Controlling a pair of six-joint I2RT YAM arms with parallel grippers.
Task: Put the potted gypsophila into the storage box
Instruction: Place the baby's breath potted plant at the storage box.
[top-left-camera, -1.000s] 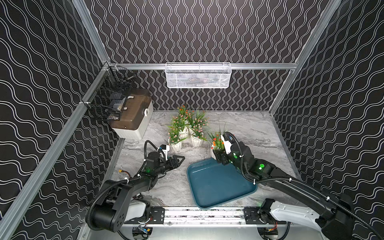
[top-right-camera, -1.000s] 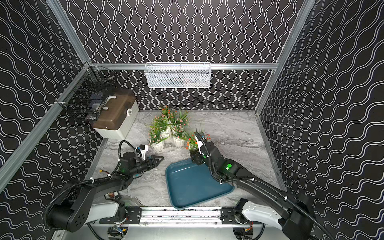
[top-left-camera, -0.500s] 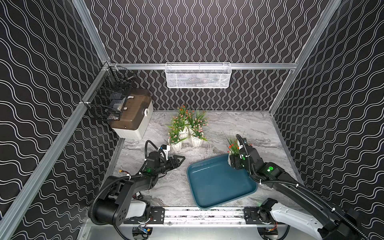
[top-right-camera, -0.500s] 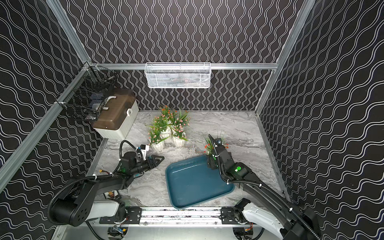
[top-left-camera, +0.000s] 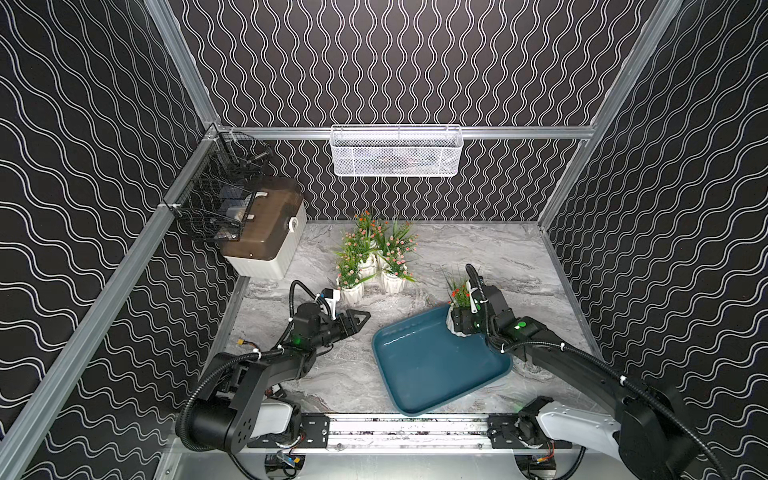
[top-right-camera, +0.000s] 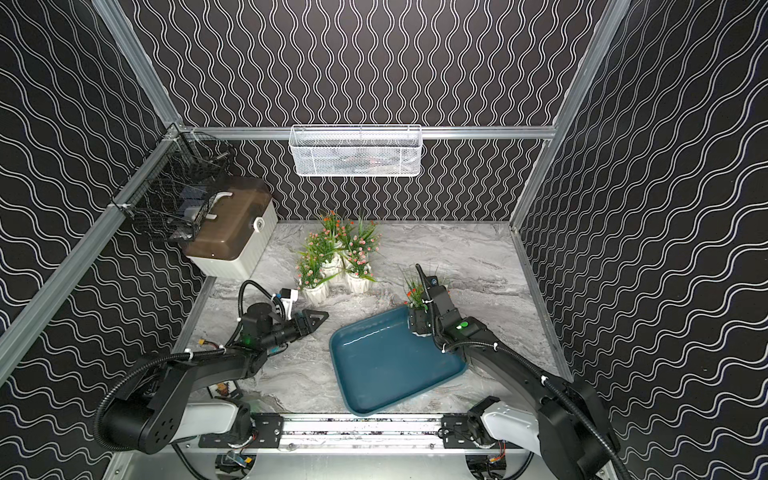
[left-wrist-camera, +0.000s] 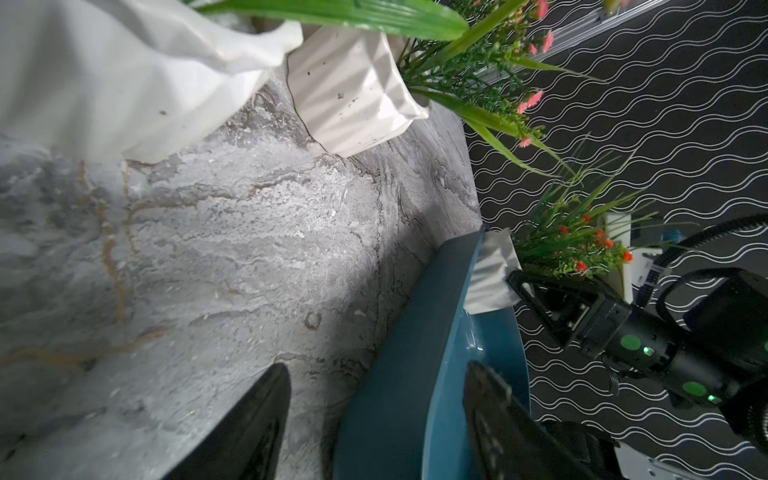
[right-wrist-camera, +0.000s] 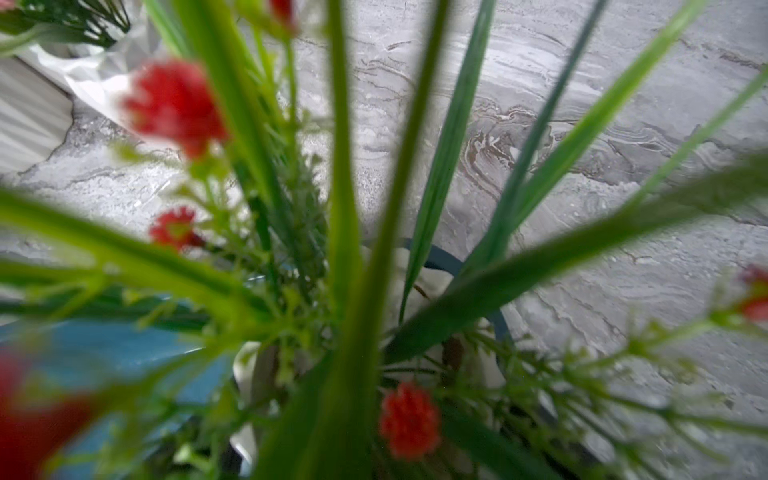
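In both top views my right gripper (top-left-camera: 460, 323) (top-right-camera: 418, 322) is shut on a potted gypsophila (top-left-camera: 457, 293) (top-right-camera: 413, 291) with red flowers. It holds the white pot (left-wrist-camera: 490, 274) at the far right corner of the storage box (top-left-camera: 436, 365) (top-right-camera: 390, 365), a dark-teal tray. Whether the pot touches the tray floor I cannot tell. In the right wrist view blurred leaves (right-wrist-camera: 345, 291) hide the jaws. Several more potted gypsophila (top-left-camera: 374, 257) (top-right-camera: 336, 257) cluster behind. My left gripper (top-left-camera: 362, 318) (left-wrist-camera: 376, 370) lies low, left of the tray, open and empty.
A white box with a brown lid (top-left-camera: 266, 237) stands at the back left under a black wire basket (top-left-camera: 216, 199). A white mesh basket (top-left-camera: 395, 151) hangs on the back wall. Patterned walls close three sides, and a metal rail (top-left-camera: 407, 428) runs along the front.
My right gripper has carried the red-flowered pot rightward from the pot cluster's side to the tray's far right corner and lowered it. The left arm has barely moved.
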